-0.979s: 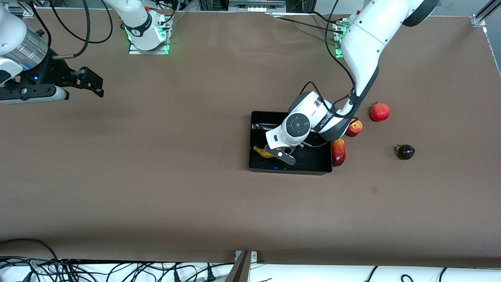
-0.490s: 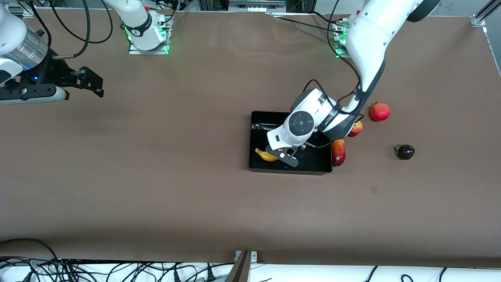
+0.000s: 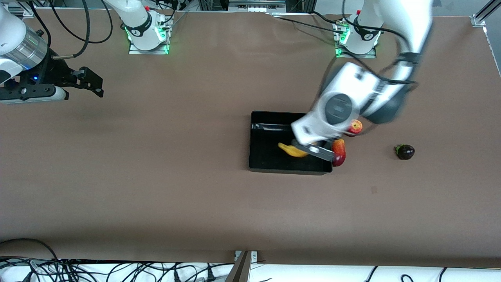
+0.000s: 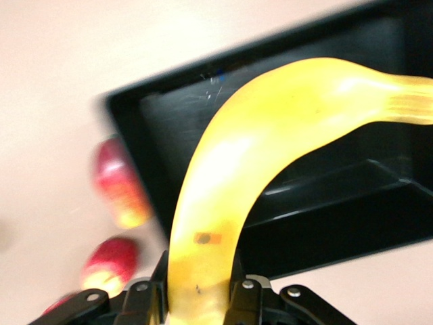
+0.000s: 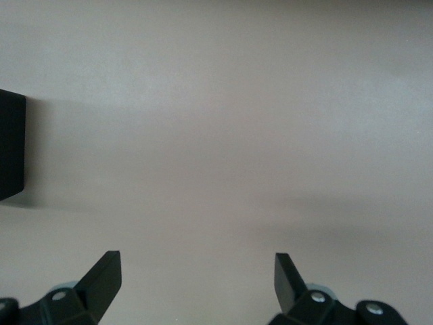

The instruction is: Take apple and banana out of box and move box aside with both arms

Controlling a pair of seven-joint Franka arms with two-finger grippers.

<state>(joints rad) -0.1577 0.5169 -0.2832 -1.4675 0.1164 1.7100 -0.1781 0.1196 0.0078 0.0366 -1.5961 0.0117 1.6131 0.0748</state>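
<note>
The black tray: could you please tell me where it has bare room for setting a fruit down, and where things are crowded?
The tray floor is bare; the left gripper holds the banana in the air over it. It is crowded just outside the wall toward the left arm's end, where the mango and the apple lie. The right gripper waits open over bare table.

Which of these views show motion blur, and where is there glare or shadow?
Front view: the left arm and left gripper are smeared, while the right gripper is crisp. Left wrist view: the black tray and red fruits are streaked, the held banana is sharper and glares. Right wrist view: sharp, with soft shadows on the table.
</note>
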